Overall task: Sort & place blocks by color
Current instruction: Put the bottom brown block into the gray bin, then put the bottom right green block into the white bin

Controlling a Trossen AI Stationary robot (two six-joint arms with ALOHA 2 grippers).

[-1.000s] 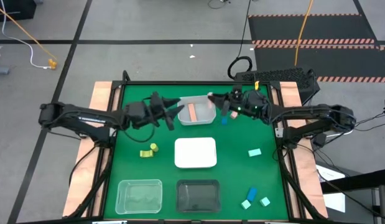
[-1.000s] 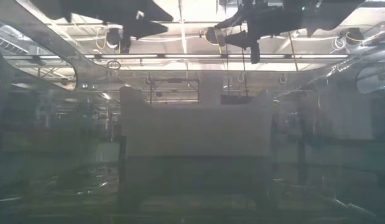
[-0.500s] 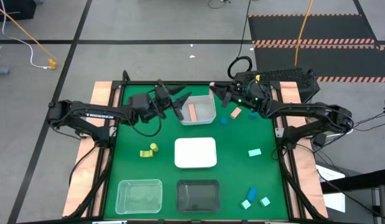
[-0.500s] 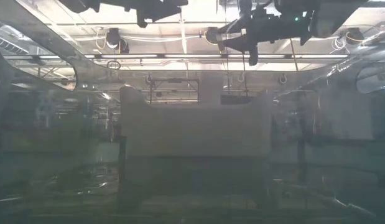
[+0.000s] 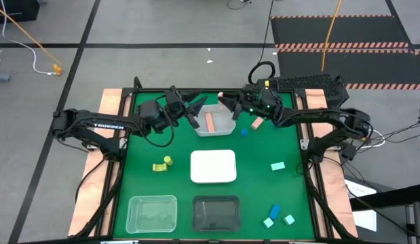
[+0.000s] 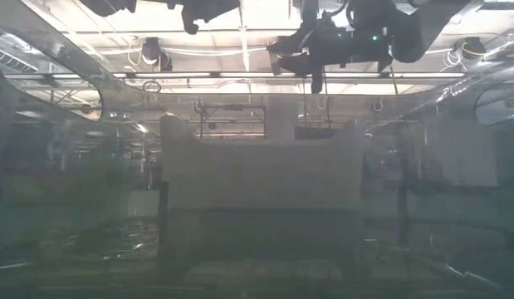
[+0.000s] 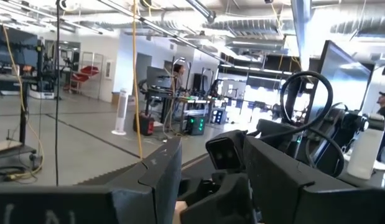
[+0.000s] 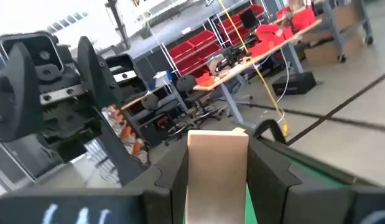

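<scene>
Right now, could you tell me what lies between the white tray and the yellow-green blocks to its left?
Nothing: the high view shows bare green mat between the white tray and the yellow-green blocks.

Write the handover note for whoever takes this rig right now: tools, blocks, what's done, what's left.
Right tool: shut on a pink block, at the far clear tray's back rim.
Left tool: open, empty, beside that tray.
Done: one pink bar in the far clear tray.
Left: release the held block. On the mat lie another pink block, a blue cube, a mint block, two yellow-green pieces and a blue-and-mint cluster.
White tray, near clear tray and black tray show no blocks.
</scene>
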